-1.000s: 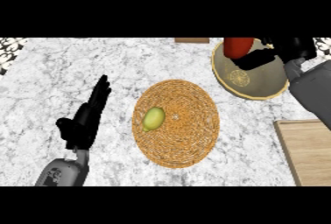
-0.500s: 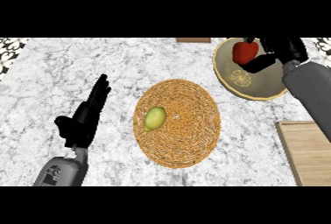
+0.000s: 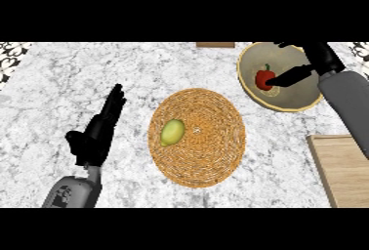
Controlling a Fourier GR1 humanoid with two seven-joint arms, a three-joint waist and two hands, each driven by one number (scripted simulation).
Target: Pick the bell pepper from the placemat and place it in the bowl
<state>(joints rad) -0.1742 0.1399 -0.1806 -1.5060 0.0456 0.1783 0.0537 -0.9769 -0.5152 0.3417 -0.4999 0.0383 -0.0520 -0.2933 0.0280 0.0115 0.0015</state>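
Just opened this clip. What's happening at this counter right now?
The robot's right hand is over the bowl at the far right, against the red bell pepper, which shows inside the bowl's rim. Whether the hand holds the pepper cannot be told. The round woven placemat in the middle carries only a yellow-green fruit. The left hand rests open on the counter at the left, touching nothing else.
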